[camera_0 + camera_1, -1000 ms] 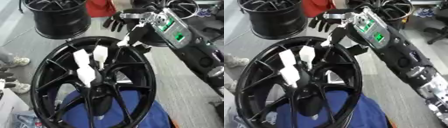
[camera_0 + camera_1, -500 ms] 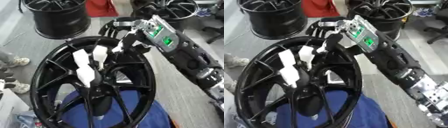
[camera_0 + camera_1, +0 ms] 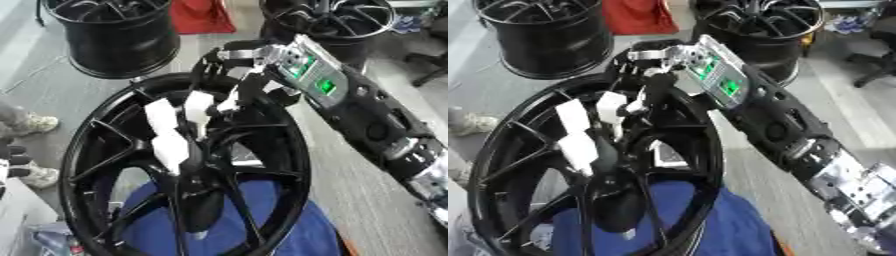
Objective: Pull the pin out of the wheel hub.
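Reaching in from the upper right, the right hand (image 3: 229, 75) has come down and leftward over the last second: it was hovering off the far rim with its fingers spread, and now it sits over the upper part of the wheel (image 3: 289, 165), its dark fingers (image 3: 207, 67) curled down toward the white pieces at the centre. Whether those fingers have actually closed on anything I cannot tell; they overlap the topmost white piece (image 3: 198, 107), which looks like the pin to be pulled, but contact is hidden behind the hand's own knuckles. My reading is that the approach is finished and the grasp is just being made, so the pull itself has not yet begun. Two more white pieces (image 3: 166, 131) stand just to the left and below, clustered at the hub (image 3: 194, 165) where the black spokes meet. The forearm (image 3: 350, 107), black with green-lit panels, stretches back toward the right edge. The left hand's dark fingers show at the left edge. Under the wheel lies a blue cloth (image 3: 262, 225), visible through the spokes at the bottom. Beyond it, on the grey floor (image 3: 52, 85), stand two more black wheels (image 3: 114, 35), one at upper left and one at upper right, with something red (image 3: 201, 15) between them. A shoe (image 3: 35, 122) shows at the left edge.
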Controlling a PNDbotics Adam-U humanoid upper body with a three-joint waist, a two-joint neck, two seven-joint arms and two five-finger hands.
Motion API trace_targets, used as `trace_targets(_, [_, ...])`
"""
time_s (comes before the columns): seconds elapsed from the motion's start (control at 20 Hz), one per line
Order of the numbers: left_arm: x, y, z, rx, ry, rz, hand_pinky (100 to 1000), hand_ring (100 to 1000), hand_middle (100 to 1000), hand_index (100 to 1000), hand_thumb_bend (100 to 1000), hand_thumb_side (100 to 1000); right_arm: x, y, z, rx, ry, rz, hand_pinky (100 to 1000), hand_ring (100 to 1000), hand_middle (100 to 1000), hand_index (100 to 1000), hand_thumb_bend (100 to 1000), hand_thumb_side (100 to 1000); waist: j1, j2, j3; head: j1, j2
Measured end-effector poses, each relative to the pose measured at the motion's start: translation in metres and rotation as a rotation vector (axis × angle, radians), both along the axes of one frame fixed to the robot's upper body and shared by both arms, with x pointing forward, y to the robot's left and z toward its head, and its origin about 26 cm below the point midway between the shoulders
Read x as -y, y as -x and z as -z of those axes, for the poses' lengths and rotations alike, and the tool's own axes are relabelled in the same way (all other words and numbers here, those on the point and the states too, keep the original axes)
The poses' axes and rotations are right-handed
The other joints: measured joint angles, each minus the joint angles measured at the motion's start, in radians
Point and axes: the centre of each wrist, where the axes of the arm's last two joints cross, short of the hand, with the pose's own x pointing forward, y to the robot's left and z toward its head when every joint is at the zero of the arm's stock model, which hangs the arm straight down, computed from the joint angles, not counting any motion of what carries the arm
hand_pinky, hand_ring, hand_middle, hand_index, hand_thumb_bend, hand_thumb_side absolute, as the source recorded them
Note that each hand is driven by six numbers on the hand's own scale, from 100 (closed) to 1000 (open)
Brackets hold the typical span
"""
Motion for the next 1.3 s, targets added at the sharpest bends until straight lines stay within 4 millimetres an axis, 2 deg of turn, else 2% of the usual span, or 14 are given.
trace_targets(0.75, [0.0,0.0,0.0,0.0,0.0,0.0,622,662,637,810,131,685,-0.011,0.003,0.005,-0.026,0.057,-0.028,730,775,792,870,412,349,0.0,0.0,0.003,-0.004,0.0])
trace_targets(1.3, [0.0,0.0,0.0,-0.001,0.0,0.0,622,664,637,809,131,685,-0.018,0.002,0.011,-0.031,0.127,-0.03,671,761,816,863,372,336,-0.002,0.0,0.007,-0.009,0.0])
